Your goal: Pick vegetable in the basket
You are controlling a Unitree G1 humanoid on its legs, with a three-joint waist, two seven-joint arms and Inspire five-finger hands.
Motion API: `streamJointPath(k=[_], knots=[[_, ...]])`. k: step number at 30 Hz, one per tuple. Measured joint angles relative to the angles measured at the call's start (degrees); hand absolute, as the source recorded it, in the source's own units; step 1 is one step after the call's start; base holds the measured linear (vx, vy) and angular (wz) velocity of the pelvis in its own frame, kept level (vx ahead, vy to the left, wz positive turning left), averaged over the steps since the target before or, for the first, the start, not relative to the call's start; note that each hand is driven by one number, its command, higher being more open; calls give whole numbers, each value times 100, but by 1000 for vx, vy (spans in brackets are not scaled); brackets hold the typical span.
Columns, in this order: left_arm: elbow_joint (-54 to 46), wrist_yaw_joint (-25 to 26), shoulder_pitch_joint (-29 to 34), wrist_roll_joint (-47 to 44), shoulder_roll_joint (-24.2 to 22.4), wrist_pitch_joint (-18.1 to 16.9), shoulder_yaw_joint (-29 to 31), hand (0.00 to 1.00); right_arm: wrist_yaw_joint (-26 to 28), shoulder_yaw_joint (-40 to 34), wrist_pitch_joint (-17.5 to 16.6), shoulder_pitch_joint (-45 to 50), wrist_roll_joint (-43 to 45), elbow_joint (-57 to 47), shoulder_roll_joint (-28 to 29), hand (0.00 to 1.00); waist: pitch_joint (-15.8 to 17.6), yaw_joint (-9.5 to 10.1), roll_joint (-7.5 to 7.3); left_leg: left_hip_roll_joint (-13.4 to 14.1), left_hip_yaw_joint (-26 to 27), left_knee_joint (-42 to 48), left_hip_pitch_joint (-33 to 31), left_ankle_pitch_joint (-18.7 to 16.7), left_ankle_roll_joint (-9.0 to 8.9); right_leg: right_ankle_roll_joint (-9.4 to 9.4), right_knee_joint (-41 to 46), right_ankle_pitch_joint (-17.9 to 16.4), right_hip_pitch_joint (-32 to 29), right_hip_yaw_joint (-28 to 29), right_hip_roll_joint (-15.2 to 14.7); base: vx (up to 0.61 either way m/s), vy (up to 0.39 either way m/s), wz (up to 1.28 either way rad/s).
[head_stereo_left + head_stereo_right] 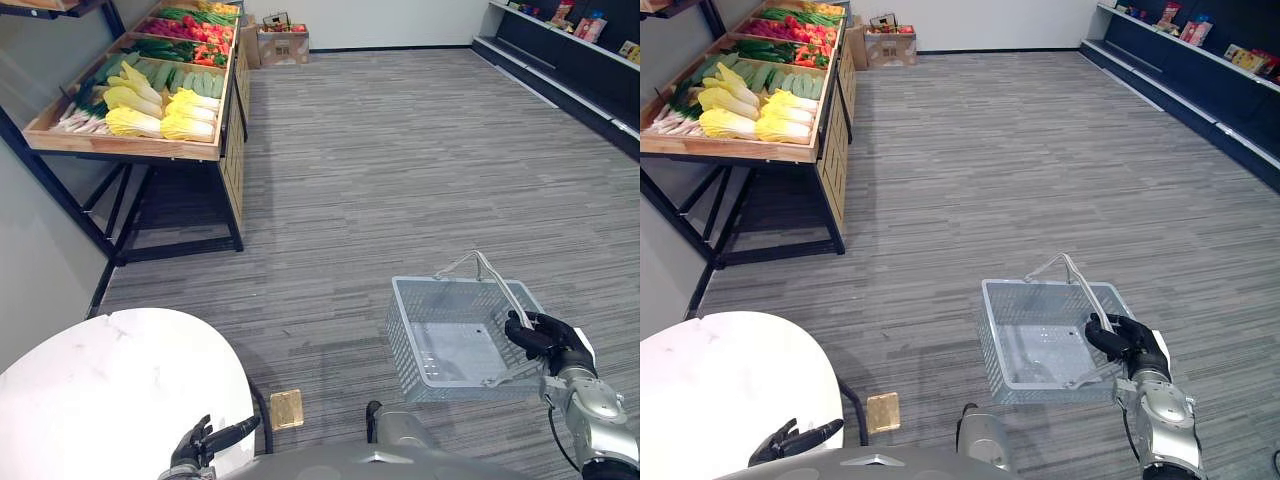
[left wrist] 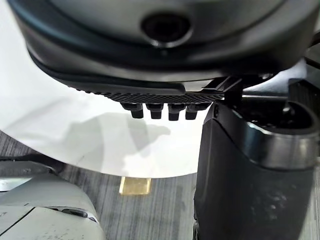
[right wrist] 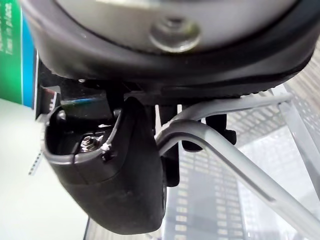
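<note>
Your right robot hand [image 1: 545, 338] is curled round the handle [image 1: 500, 285] of the empty shopping basket [image 1: 402, 340]. Your left robot hand [image 1: 195, 450] hangs loose, holding nothing. The vegetables [image 1: 185, 80] (napa cabbages [image 1: 135, 122] nearest) lie on the wooden stand [image 1: 120, 148], well apart from the basket, so all the picking remains.

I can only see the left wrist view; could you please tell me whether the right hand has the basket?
Observer: Yes, the right hand is curled round one handle of the grey basket.
Operator: Thank you. Is anything in it yet?
Observer: No, its bottom shows bare.
Operator: And what lies ahead, please?
Observer: Vegetables lie on a wooden stand far ahead to the left, with yellow cabbages at its near end.
</note>
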Motion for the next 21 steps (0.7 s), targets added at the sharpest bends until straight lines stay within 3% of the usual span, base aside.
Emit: streamJointPath(k=[2,6,8,9,10,11,12,14,15,17,18,21], knots=[[-4,24,-13,-1,28,1,-89,100,-4,2,2,0,6,1,3,0,15,-8,79,20,-87,-72,-73,46,9,-55,-236,-53,1,-225,-43,-69,-42,17],[-212,53,-50,-1,27,6,-207,100,-8,14,30,-4,41,1,6,0,52,-9,238,177,-217,-724,-75,430,-264,-141,-295,-183,-98,-532,69,68,-131,21],[-318,71,-97,-2,37,2,-198,100,-9,13,32,-14,60,0,10,0,31,-29,268,285,-295,-876,-68,489,-381,-225,278,-571,-357,-654,67,130,-193,30],[-343,108,-126,-4,32,0,-202,100,-10,4,33,-23,108,-11,10,0,54,-46,213,383,-384,-844,-72,440,-466,-271,686,-902,-476,-768,62,171,-235,47],[-333,125,-121,-28,27,1,-204,100,-14,-1,34,-25,108,-40,10,0,20,-114,263,536,-508,-698,-76,429,-502,-302,982,-1299,-473,-929,105,229,-302,48],[-334,123,-138,-28,18,-1,-204,100,-13,0,33,-29,108,-44,10,0,40,-122,222,614,-560,-514,-144,430,-500,-338,1000,-1378,-435,-975,159,207,-267,39],[-339,125,-163,-31,2,-1,-202,100,-10,4,33,-34,108,-59,10,0,32,-124,236,731,-611,-52,-327,439,-479,-415,983,-1453,-343,-1068,223,224,-283,11],[-344,125,-149,-120,-22,-3,-178,100,-3,25,33,-28,108,-145,10,0,26,-50,197,925,-574,1005,-708,668,-95,-560,897,-1551,-113,-1118,381,230,-271,-4],[-345,129,-103,-279,-37,-1,-130,100,-4,18,32,-22,118,-181,9,0,21,-6,181,1076,-458,1704,-925,1014,350,-657,777,-1613,117,-1123,503,282,-290,-10],[-347,157,-14,-347,-37,5,-71,100,-11,15,31,-7,169,-212,8,0,74,33,79,1453,-160,2729,-1272,1630,672,-785,450,-1659,605,-1103,720,328,-277,-10],[-345,159,43,-428,-39,15,-65,100,-53,-1,30,-5,189,-218,8,0,89,61,56,1556,-84,3204,-1425,1497,641,-849,299,-1684,846,-1079,791,313,-193,-7],[-415,152,50,-438,-52,19,-66,100,-151,-99,29,-5,240,-227,8,0,181,134,-99,1184,-73,3474,-2014,1026,433,-890,-142,-1681,1480,-1030,758,284,-130,-4]])
